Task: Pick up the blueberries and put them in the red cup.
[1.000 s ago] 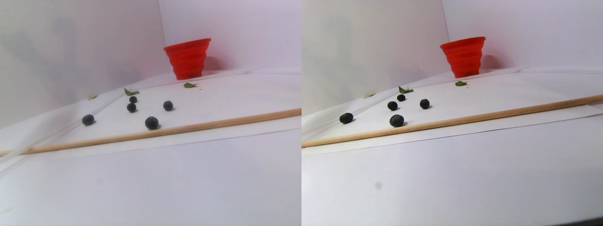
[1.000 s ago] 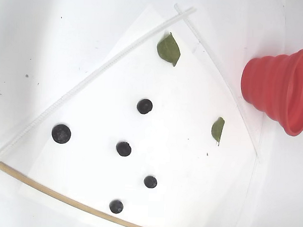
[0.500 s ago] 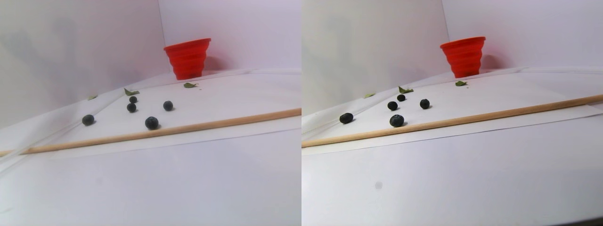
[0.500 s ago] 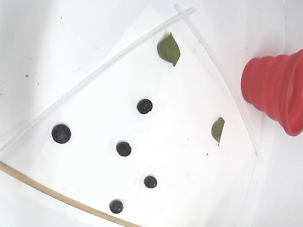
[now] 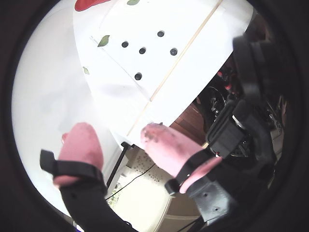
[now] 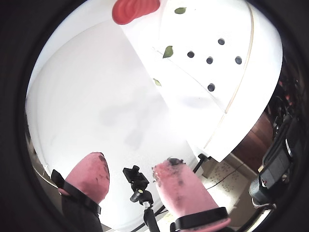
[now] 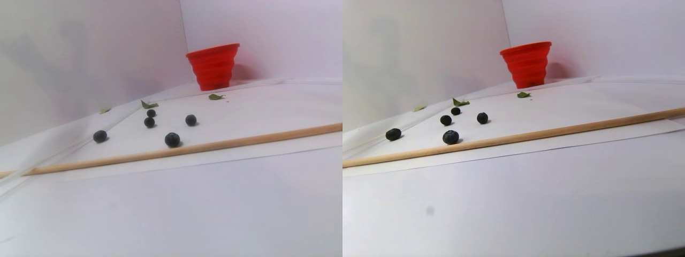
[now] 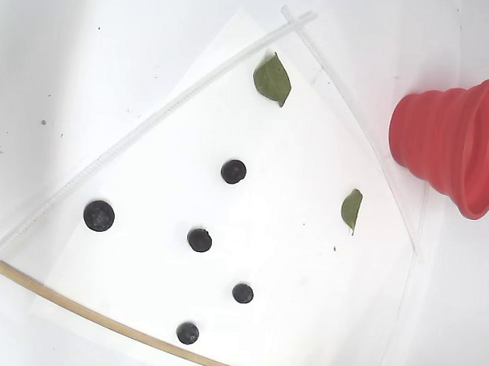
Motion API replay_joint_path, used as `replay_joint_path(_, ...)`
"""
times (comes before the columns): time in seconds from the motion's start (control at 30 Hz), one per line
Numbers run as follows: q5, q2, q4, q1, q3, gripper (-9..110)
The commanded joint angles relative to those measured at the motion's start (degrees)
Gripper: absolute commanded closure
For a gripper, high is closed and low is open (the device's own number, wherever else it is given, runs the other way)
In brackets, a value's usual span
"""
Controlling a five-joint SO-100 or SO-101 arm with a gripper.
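White table [image 8: 112,58] carrying a white sheet [image 8: 310,153], bordered on one side by a thin wooden rod [image 8: 79,310]. The red cup [image 8: 451,146] stands upright beyond the sheet's far corner, near the wall. The tool [image 5: 118,137], seen in both wrist views, hangs high above the table's edge, its pink fingertips [image 5: 82,140] spread apart and empty. Five blueberries [image 8: 200,240] lie scattered on the sheet, well apart from the cup, with two green leaves [image 8: 272,79] nearby.
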Motion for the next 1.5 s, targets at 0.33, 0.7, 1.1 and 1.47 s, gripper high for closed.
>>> replay_joint_path(0.33,-8.35,-12.66,-9.93,1.23,-3.08,84)
replay_joint_path(0.7,-28.13,-15.64,-9.14,2.64,2.02,84)
replay_joint_path(1.1,-48.60,-18.28,-11.87,6.06,8.35,83)
replay_joint_path(1.47,-61.96,-21.97,-17.14,8.44,14.50,83)
